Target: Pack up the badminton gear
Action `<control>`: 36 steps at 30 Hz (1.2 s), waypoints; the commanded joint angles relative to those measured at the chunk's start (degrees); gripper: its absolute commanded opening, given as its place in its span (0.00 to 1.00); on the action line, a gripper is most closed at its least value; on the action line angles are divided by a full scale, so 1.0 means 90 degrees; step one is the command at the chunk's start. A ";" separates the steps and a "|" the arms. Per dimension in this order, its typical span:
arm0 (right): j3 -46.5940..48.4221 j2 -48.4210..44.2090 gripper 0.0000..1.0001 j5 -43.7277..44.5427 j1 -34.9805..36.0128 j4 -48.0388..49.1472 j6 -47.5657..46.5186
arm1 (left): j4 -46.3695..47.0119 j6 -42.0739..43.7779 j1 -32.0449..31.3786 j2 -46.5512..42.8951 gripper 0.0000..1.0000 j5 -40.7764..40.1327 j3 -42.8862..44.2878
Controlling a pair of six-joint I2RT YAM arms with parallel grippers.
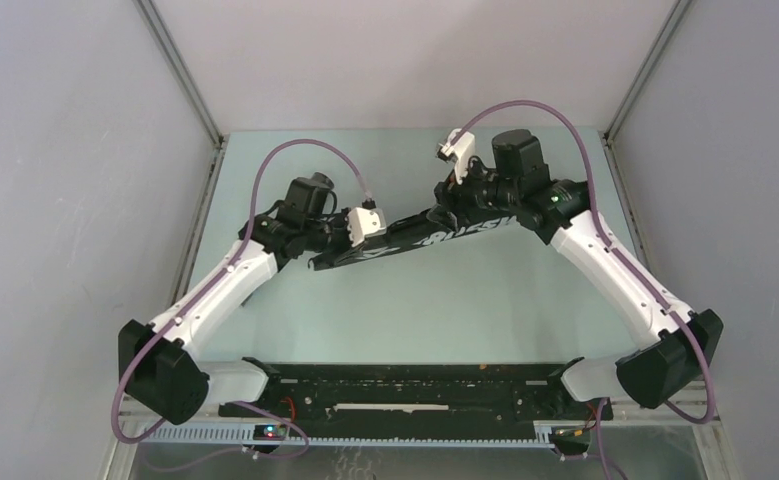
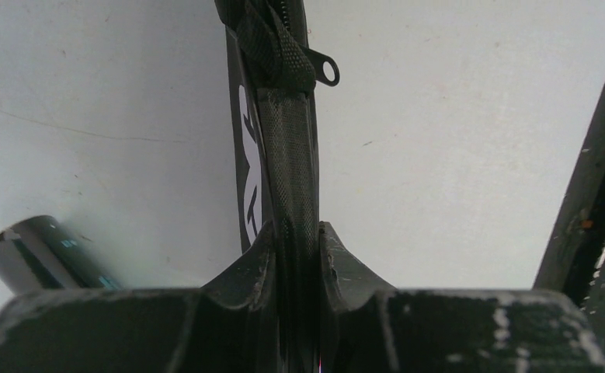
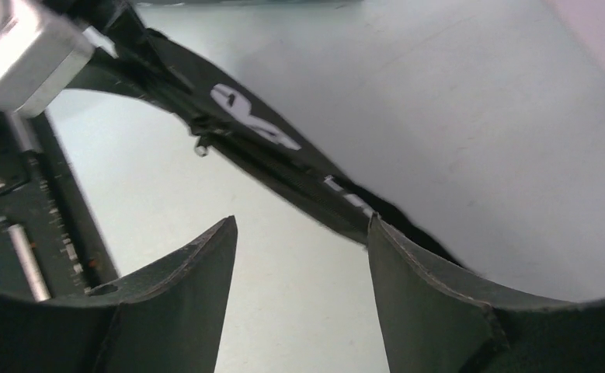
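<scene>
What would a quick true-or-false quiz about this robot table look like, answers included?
1. The left jaws are clamped on the black bag. True.
2. The right jaws are shut tight. False: they stand open, with bare table showing between them.
3. The bag carries white lettering. True.
4. Shuttlecocks lie scattered over the table. False: none shows in any view.
5. The bag sits right by the arm bases. False: it is out mid-table, between the two wrists.
</scene>
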 commanded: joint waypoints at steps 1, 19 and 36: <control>-0.0319 0.0065 0.69 -0.1120 0.0058 0.0312 0.1042 | 0.0099 -0.1043 0.0010 -0.0268 0.00 0.0392 0.0303; -0.0734 0.1078 0.63 -0.1388 0.0732 0.1305 0.2639 | 0.0286 -0.1431 -0.0020 -0.0329 0.00 0.1079 0.0284; -0.0824 0.1286 0.54 -0.0882 0.0699 0.1640 0.3648 | 0.0504 -0.1413 -0.0129 -0.0231 0.00 0.1024 0.0140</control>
